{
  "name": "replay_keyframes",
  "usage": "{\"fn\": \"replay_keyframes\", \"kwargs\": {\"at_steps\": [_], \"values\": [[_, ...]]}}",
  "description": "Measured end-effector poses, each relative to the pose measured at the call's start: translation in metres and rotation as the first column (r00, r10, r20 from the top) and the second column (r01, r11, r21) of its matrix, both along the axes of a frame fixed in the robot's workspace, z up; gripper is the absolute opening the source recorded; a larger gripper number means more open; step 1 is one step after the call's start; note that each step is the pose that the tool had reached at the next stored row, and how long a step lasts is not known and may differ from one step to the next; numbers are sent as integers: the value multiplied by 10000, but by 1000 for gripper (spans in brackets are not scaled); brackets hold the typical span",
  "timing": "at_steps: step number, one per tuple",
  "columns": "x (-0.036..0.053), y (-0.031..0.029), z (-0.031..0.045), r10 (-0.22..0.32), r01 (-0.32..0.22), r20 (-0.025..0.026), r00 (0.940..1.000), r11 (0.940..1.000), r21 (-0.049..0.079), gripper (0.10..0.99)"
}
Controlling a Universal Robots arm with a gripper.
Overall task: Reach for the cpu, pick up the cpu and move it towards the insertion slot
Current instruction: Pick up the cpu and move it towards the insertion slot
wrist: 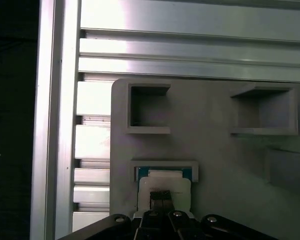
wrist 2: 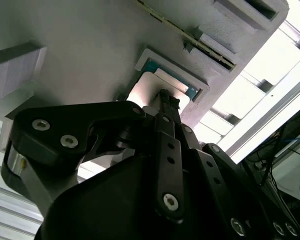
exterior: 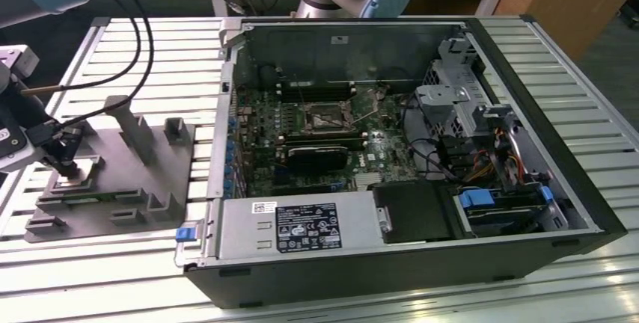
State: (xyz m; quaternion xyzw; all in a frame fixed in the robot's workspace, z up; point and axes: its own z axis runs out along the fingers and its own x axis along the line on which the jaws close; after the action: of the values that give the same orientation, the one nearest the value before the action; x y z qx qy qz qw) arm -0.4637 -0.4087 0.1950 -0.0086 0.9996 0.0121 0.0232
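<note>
Down at the grey tray [exterior: 150,181], jaws together right over the cpu [wrist: 179,184].

On the surface [exterior: 179,76], the tray [exterior: 130,181] lies at the exterior view's left, with the open computer case [exterior: 399,271] just beside it on the right. The cpu [exterior: 75,183] lies in a pocket at the tray's left end, directly under the tool [exterior: 66,164]. The insertion slot [exterior: 327,117] sits inside the case.

I'm working in a robotics lab: an opened computer case [exterior: 399,274] is lying on my slatted bench [exterior: 100,278].
</note>
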Motion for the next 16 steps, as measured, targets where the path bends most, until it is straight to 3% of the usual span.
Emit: {"fn": "replay_keyframes", "kwargs": {"at_steps": [11, 16], "values": [[16, -1, -1, 2, -2, -2, 10000, 10000, -1, 114], [16, -1, -1, 1, -1, -2, 10000, 10000, -1, 353]]}}
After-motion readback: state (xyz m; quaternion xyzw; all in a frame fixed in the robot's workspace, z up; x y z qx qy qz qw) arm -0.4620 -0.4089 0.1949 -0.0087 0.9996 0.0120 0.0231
